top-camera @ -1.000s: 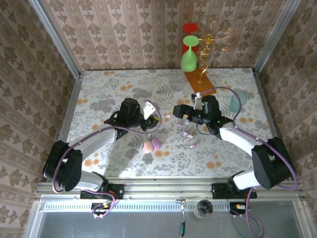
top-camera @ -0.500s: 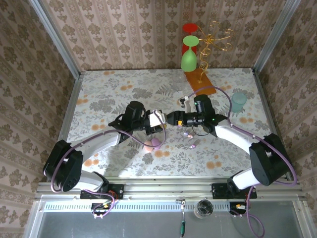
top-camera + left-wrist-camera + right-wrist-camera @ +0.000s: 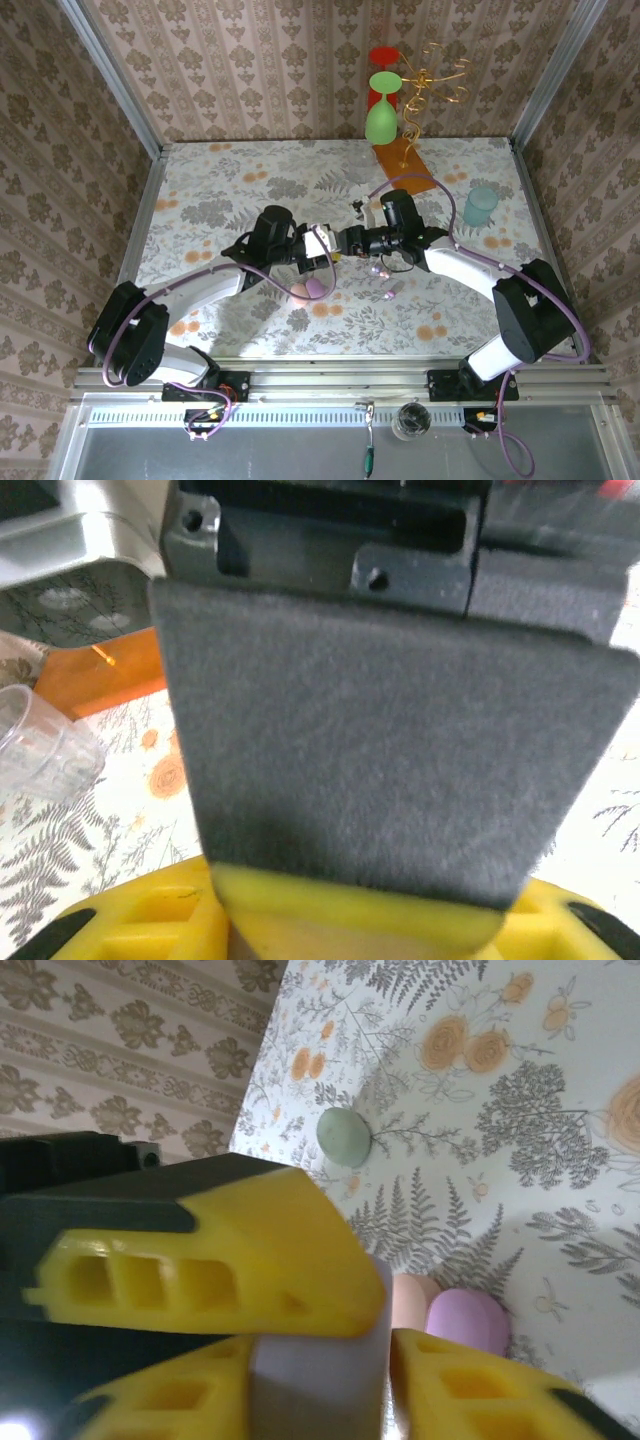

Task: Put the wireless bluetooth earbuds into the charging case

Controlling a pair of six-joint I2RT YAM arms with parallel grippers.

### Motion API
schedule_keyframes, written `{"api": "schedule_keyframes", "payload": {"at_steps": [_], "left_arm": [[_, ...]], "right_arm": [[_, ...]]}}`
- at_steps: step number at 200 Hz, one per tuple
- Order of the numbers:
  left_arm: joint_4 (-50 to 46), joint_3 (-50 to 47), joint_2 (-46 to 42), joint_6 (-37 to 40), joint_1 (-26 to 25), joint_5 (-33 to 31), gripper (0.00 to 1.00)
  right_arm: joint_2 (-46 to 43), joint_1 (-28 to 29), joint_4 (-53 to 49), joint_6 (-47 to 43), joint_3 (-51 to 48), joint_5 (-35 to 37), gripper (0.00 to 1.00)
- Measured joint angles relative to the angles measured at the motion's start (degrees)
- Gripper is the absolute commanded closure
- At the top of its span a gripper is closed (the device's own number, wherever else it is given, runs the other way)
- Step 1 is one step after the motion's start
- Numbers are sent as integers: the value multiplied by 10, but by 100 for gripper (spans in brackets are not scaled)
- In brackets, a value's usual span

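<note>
The pale charging case point(image 3: 323, 240) is held above the table between both arms. My left gripper point(image 3: 312, 250) is shut on it from the left. My right gripper point(image 3: 345, 241) meets it from the right. In the right wrist view the case point(image 3: 320, 1390) sits between my right gripper's point(image 3: 320, 1360) lower yellow fingers, shut on it, with a left finger point(image 3: 250, 1260) pressing from above. Tiny lilac earbuds point(image 3: 378, 268) lie on the table below the right gripper, another earbud point(image 3: 391, 292) nearer. In the left wrist view a grey pad point(image 3: 380, 750) hides the case above my own yellow fingers point(image 3: 110, 930).
A peach pebble case point(image 3: 300, 293) and a purple one point(image 3: 316, 288) lie under the left gripper; a green pebble point(image 3: 344, 1137) lies farther off. An orange board point(image 3: 403, 165) with a gold wire stand, green and red glasses point(image 3: 381, 110) and a clear cup point(image 3: 481, 205) stand at the back right.
My right gripper swung left from above the earbuds to the case and closed on it. My left gripper carried the case rightward to meet it.
</note>
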Motion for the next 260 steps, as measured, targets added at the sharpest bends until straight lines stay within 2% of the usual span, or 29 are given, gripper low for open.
{"api": "schedule_keyframes", "payload": {"at_steps": [21, 29, 52, 63, 70, 91, 111, 119, 136, 163, 181, 220, 260], "left_arm": [[19, -12, 0, -5, 0, 2, 75], [32, -18, -1, -9, 0, 2, 60], [85, -40, -16, -33, 0, 4, 29], [122, -57, -32, -55, 0, 8, 19], [147, -68, -43, -69, 0, 11, 16], [226, -103, -76, -111, 5, 28, 13], [315, -130, -81, -175, 33, 52, 11], [355, -141, -75, -202, 48, 61, 11], [440, -162, -51, -250, 73, 77, 11], [524, -173, -7, -284, 77, 104, 13], [558, -173, 9, -292, 77, 121, 14], [593, -150, 35, -311, 77, 162, 23], [603, -113, 54, -336, 75, 186, 31]], "right_arm": [[0, 0, -5, -1, 0, -1, 87], [0, -2, -4, 1, 0, -5, 88], [-1, -14, 29, 40, -7, -31, 89], [-4, -23, 45, 61, -9, -39, 91], [-8, -30, 57, 76, -10, -45, 92], [-30, -52, 113, 134, -28, -65, 94], [-40, -73, 190, 205, -50, -93, 97], [-40, -79, 221, 234, -57, -102, 100], [-40, -89, 285, 288, -71, -119, 100], [-40, -94, 386, 377, -86, -137, 100], [-37, -94, 452, 431, -90, -143, 100], [-10, -94, 588, 538, -98, -150, 100], [6, -82, 638, 582, -102, -150, 100]]}}
